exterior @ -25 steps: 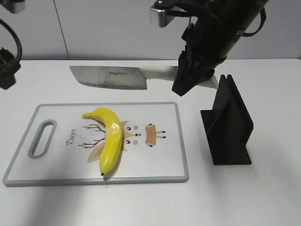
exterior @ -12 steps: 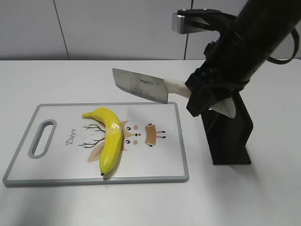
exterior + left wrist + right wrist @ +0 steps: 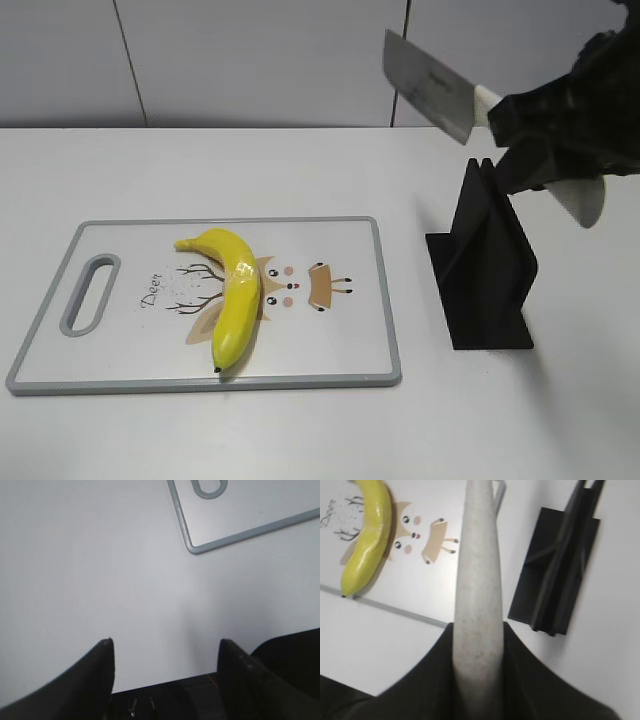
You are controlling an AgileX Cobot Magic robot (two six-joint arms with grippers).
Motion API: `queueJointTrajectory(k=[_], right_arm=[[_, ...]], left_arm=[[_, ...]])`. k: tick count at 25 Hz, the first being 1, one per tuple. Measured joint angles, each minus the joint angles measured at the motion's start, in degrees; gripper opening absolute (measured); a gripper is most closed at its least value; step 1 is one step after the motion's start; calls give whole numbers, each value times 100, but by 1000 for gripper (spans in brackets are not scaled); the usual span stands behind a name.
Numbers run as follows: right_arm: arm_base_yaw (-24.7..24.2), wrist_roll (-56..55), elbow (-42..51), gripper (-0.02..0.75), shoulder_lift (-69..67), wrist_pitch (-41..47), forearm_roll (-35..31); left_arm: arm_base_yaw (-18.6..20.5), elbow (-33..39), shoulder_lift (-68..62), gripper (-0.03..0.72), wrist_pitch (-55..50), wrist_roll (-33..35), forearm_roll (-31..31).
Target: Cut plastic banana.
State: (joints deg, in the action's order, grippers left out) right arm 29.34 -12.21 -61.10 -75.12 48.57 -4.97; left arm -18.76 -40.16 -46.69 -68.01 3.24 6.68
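The plastic banana lies whole on the cutting board, near its middle; it also shows in the right wrist view. My right gripper is shut on the pale handle of a knife, whose steel blade points up and left, high above the black knife stand. My left gripper is open and empty over bare table, near the board's handle corner. It is out of the exterior view.
The black knife stand also shows in the right wrist view, right of the board. A white table and a grey wall lie behind.
My right arm has swung the knife from above the board's far edge up and to the right, over the stand. The banana and board have not moved.
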Motion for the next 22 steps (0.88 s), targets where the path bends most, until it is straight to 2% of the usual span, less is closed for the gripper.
queueJointTrajectory(k=[8, 17, 22], right_arm=[[0, -1249, 65, 163, 314, 509, 1110], [0, -1851, 844, 163, 319, 271, 1343], [0, -1902, 1019, 163, 308, -52, 1349]], left_arm=[[0, 814, 2368, 593, 76, 1, 0], [0, 942, 4536, 593, 73, 134, 5], [0, 1051, 4701, 591, 0, 224, 28]])
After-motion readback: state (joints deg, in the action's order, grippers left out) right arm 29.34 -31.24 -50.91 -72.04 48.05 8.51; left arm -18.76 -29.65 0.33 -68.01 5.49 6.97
